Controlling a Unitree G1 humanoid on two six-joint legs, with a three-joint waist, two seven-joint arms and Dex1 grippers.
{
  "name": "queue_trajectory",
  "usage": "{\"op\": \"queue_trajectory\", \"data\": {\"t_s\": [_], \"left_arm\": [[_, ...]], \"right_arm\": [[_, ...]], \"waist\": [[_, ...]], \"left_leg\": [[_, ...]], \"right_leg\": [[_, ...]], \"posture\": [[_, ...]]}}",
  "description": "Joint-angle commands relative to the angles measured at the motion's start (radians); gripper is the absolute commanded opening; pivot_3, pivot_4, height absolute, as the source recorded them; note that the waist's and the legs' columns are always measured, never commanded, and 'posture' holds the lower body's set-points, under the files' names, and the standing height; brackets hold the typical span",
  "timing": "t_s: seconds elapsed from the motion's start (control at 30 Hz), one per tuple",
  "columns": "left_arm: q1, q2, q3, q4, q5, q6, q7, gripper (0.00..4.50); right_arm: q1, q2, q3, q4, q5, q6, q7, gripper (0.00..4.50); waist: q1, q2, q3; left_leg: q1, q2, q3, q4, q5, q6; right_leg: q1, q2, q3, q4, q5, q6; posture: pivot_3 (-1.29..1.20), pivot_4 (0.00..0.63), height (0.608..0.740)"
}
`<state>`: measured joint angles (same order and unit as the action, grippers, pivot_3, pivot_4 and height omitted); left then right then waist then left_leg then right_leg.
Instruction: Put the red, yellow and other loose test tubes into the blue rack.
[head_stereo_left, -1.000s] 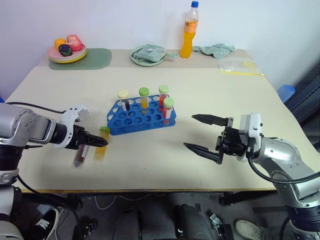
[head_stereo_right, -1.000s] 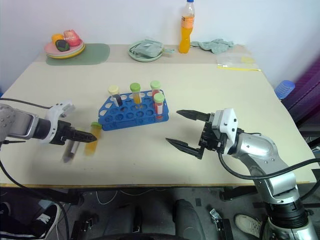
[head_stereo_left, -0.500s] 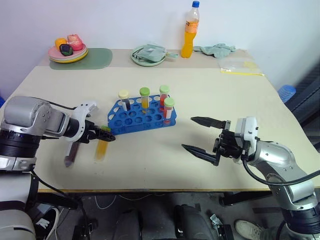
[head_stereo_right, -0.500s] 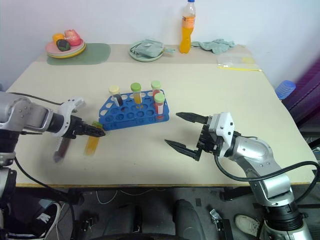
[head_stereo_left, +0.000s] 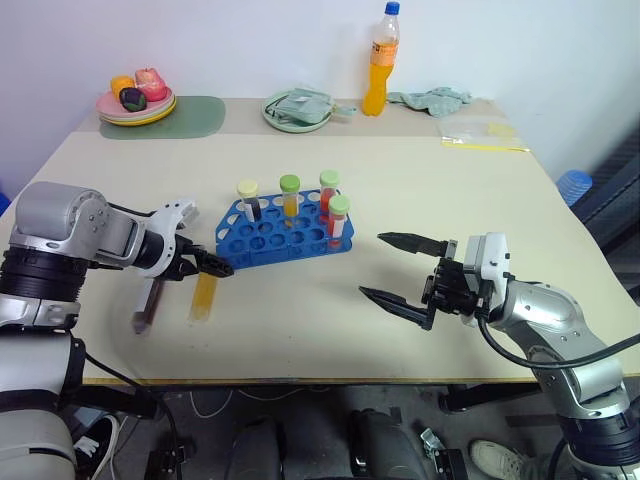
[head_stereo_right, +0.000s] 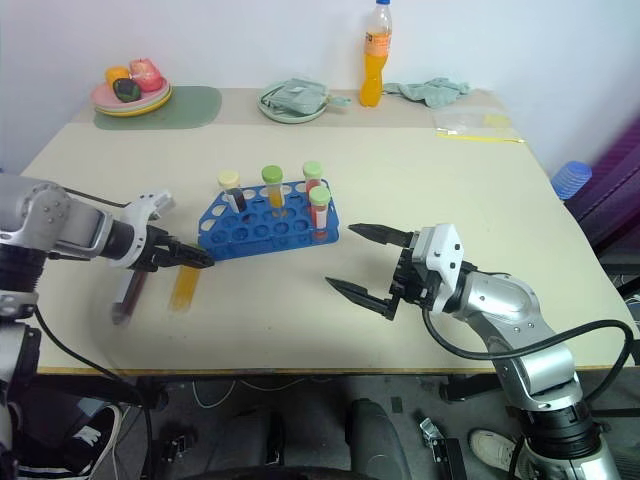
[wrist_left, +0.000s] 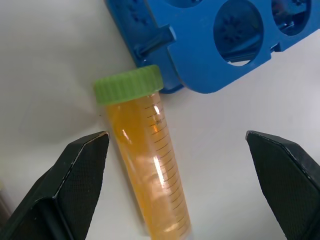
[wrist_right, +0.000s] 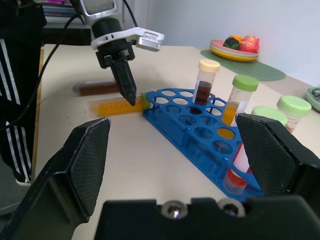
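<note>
- My left gripper (head_stereo_left: 185, 275) is spread wide and grasps nothing; it hangs over the yellow test tube (wrist_left: 150, 175), one finger on either side.
- That green-capped yellow test tube lies flat near the tabletop's front-left edge, its cap just off the blue rack (head_stereo_left: 270, 240)'s left corner.
- A dark maroon tube (head_stereo_left: 148, 305) lies flat just beside it, toward the left edge.
- The blue rack sits mid-table with four capped tubes upright in it.
- My right gripper (head_stereo_left: 395, 270) is likewise wide open and empty, hovering right of the rack near the front edge.
</note>
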<state>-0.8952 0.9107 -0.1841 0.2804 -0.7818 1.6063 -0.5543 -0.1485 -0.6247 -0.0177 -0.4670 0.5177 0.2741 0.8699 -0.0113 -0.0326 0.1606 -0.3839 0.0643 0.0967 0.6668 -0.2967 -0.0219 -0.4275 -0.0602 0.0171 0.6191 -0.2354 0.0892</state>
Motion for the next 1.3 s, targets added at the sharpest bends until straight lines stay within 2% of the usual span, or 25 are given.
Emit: {"op": "queue_trajectory", "data": {"t_s": [0.03,0.37,0.47,0.63,0.67,0.8,0.93,1.03,1.13,1.2,1.27,1.3], "left_arm": [[0.02,0.044,0.006,-0.033,-0.046,0.008,0.026,4.5],[0.069,0.043,0.067,-0.038,-0.106,0.008,0.119,4.5],[0.079,0.039,0.065,-0.044,-0.129,0.008,0.131,3.66],[0.083,0.029,0.084,-0.03,-0.154,0.008,0.176,1.16],[0.082,0.033,0.082,-0.028,-0.162,0.008,0.18,0.81],[0.077,0.035,0.103,-0.007,-0.209,0.008,0.223,0.74],[0.089,0.02,0.202,-0.016,-0.209,0.008,0.316,0.74],[0.118,-0.044,0.347,-0.087,-0.147,0.008,0.414,0.74],[0.189,-0.153,0.494,-0.231,-0.092,-0.025,0.512,0.74],[0.244,-0.246,0.568,-0.343,-0.041,-0.129,0.577,0.74],[0.329,-0.263,0.527,-0.458,0.036,-0.372,0.49,0.74],[0.35,-0.286,0.538,-0.492,0.053,-0.424,0.497,0.74]], "right_arm": [[-0.015,0.002,-0.031,-0.01,-0.003,-0.031,-0.004,4.42],[-0.016,0.002,-0.03,-0.004,-0.013,-0.047,-0.015,4.42],[-0.025,0.005,-0.025,-0.006,-0.017,-0.043,-0.023,4.5],[-0.027,0.003,-0.029,-0.004,-0.028,-0.047,-0.031,4.5],[-0.029,0.002,-0.03,-0.003,-0.027,-0.046,-0.032,4.5],[-0.033,0.0,-0.035,0.011,-0.035,-0.054,-0.033,4.5],[-0.025,-0.002,-0.038,0.021,-0.047,-0.07,-0.032,4.5],[-0.018,-0.003,-0.04,0.022,-0.055,-0.079,-0.033,4.5],[-0.018,0.0,-0.045,0.03,-0.061,-0.085,-0.038,4.5],[-0.022,0.003,-0.051,0.038,-0.069,-0.094,-0.045,4.5],[-0.029,0.007,-0.059,0.047,-0.07,-0.099,-0.052,4.5],[-0.032,0.009,-0.062,0.051,-0.074,-0.103,-0.056,4.5]], "waist": [[-0.001,0.0,0.0],[0.002,0.0,0.0],[0.001,0.0,0.0],[0.0,0.0,0.0],[0.0,0.0,0.0],[0.001,0.0,0.0],[0.001,0.0,0.0],[0.001,0.0,0.0],[0.001,-0.001,-0.001],[0.001,-0.001,-0.001],[0.001,-0.001,-0.001],[0.0,-0.001,-0.001]], "left_leg": [[0.0,0.0,0.0,0.0,0.0,0.0],[0.0,0.0,0.0,0.0,0.0,0.0],[0.0,0.0,0.0,0.0,0.0,0.0],[0.0,0.0,0.0,0.0,0.0,0.0],[0.0,0.0,0.0,0.0,0.0,0.0],[0.0,0.0,0.0,0.0,0.0,0.0],[0.0,0.0,0.0,0.0,0.0,0.0],[0.0,0.0,0.0,0.0,0.0,0.0],[0.0,0.0,0.0,0.001,0.0,0.0],[0.0,-0.001,0.0,0.001,0.0,0.0],[0.0,-0.001,0.0,0.001,0.001,-0.001],[0.0,-0.001,0.0,0.001,0.001,-0.001]], "right_leg": [[0.0,0.0,0.0,0.0,0.0,0.0],[0.0,0.0,0.0,0.0,0.0,0.0],[0.0,0.0,0.0,0.0,0.0,0.0],[0.0,0.0,0.0,0.001,0.0,0.0],[0.0,0.0,0.0,0.001,0.0,0.0],[0.0,0.0,0.0,0.001,0.0,0.001],[0.0,0.0,0.0,0.001,0.001,0.001],[0.0,0.0,0.0,0.001,0.001,0.002],[0.0,-0.001,0.0,0.001,0.002,0.003],[0.0,-0.001,0.0,0.001,0.002,0.003],[0.0,-0.001,-0.001,0.002,0.002,0.003],[0.0,-0.001,-0.001,0.002,0.002,0.003]], "posture": [[0.0,0.15,0.74],[0.0,0.15,0.74],[0.0,0.15,0.74],[0.0,0.15,0.74],[0.0,0.15,0.74],[0.0,0.15,0.74],[0.0,0.15,0.74],[0.0,0.15,0.74],[0.0,0.15,0.74],[0.0,0.15,0.74],[0.0,0.15,0.74],[0.0,0.15,0.74]]}}
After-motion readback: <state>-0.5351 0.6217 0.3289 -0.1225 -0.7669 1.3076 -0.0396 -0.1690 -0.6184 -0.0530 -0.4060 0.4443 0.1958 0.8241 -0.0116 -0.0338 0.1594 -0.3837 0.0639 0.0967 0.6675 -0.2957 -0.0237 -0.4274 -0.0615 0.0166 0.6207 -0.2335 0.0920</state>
